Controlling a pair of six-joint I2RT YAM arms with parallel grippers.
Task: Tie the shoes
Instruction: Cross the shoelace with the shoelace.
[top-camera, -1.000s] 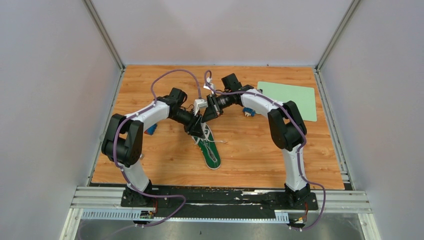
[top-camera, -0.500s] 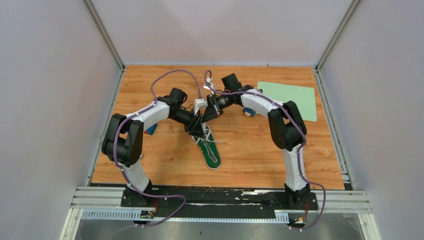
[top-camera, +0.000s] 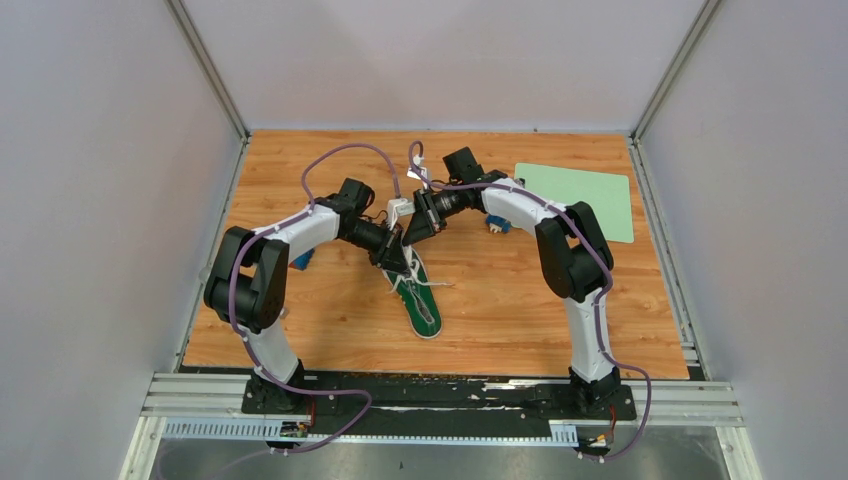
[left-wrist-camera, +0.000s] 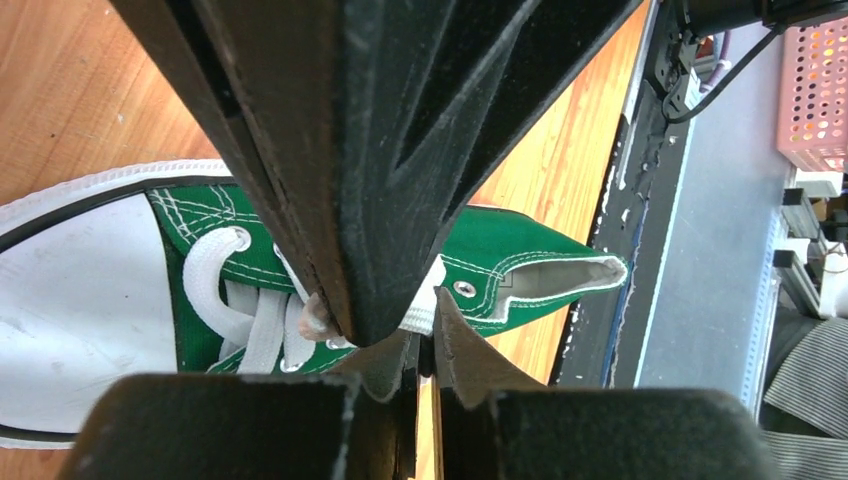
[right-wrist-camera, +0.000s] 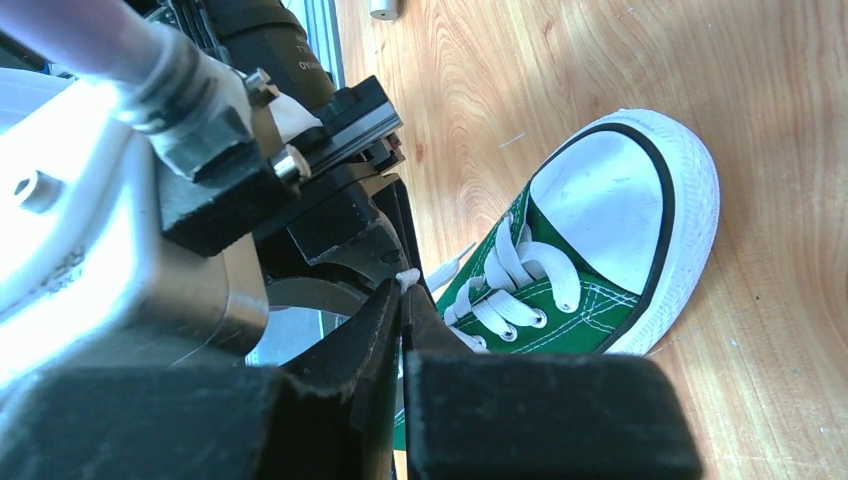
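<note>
Both arms meet tip to tip over the shoe (top-camera: 425, 310), mid-worktop (top-camera: 520, 300), toe far, heel toward the bases. Your right gripper (right-wrist-camera: 403, 290) pinches a lace (right-wrist-camera: 408, 274). The left gripper (left-wrist-camera: 425, 345) is a narrow slit on it, probably gripping. Pull sideways, across the shoe's long axis.

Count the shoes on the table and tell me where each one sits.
1. The green sneaker lies at the middle of the table, heel toward the near edge, toe away. No second shoe shows, though the arms hide some tabletop.

green sneaker (right-wrist-camera: 560, 305), white toe cap (right-wrist-camera: 600, 215) and laces (right-wrist-camera: 520, 270), orange wood-grain table (top-camera: 500, 300), pale green mat (top-camera: 590, 198).
</note>
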